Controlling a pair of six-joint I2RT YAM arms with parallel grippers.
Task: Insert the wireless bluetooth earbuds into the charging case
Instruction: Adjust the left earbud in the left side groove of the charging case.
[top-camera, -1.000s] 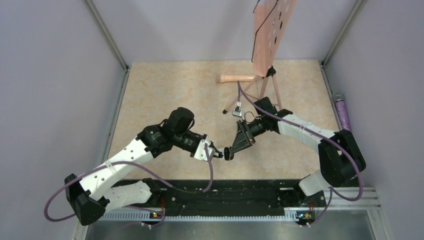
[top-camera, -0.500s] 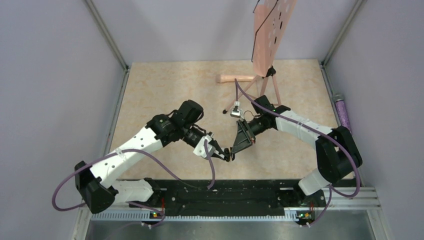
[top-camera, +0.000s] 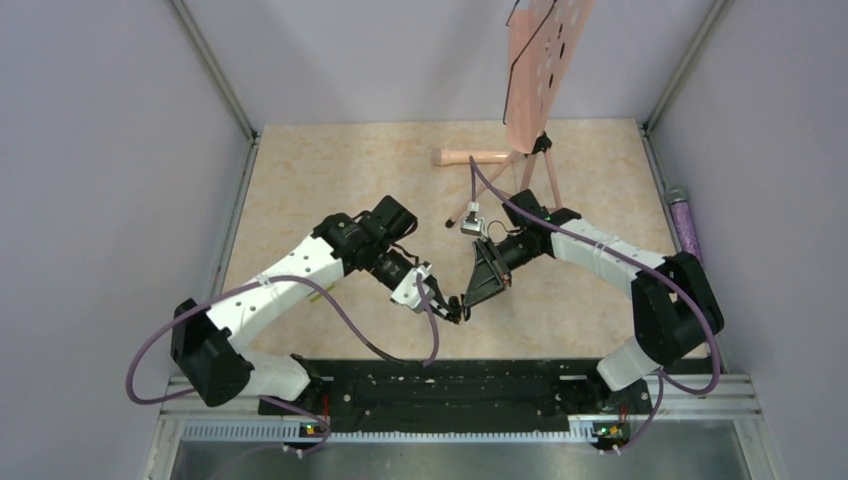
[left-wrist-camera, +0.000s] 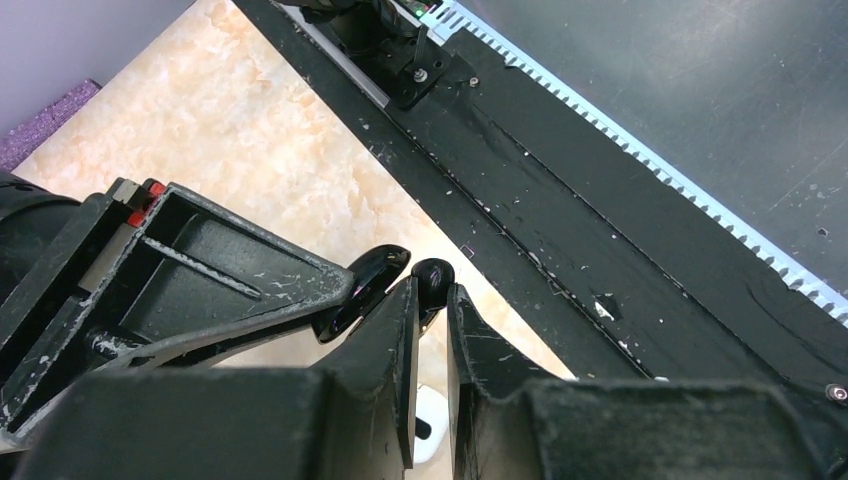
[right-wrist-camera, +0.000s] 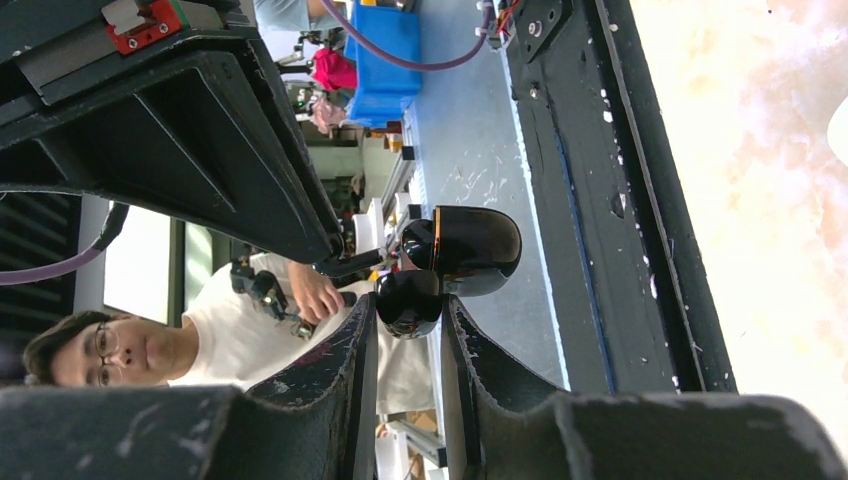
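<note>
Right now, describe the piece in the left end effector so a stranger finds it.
Look just above the table's front middle. There the left end effector pinches a rounded black piece; the glossy black piece beside it sits in the right end effector.

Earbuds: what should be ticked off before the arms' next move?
1. Left end effector shut on an earbud: ok.
2. Right end effector shut on the glossy black piece: ok.
3. Earbud apart from the case: cannot tell; the two black pieces sit very close.
4. Case in sight: cannot tell; a white shape shows below the left end effector, and the glossy black piece in the right one is not clear enough to name.
</note>
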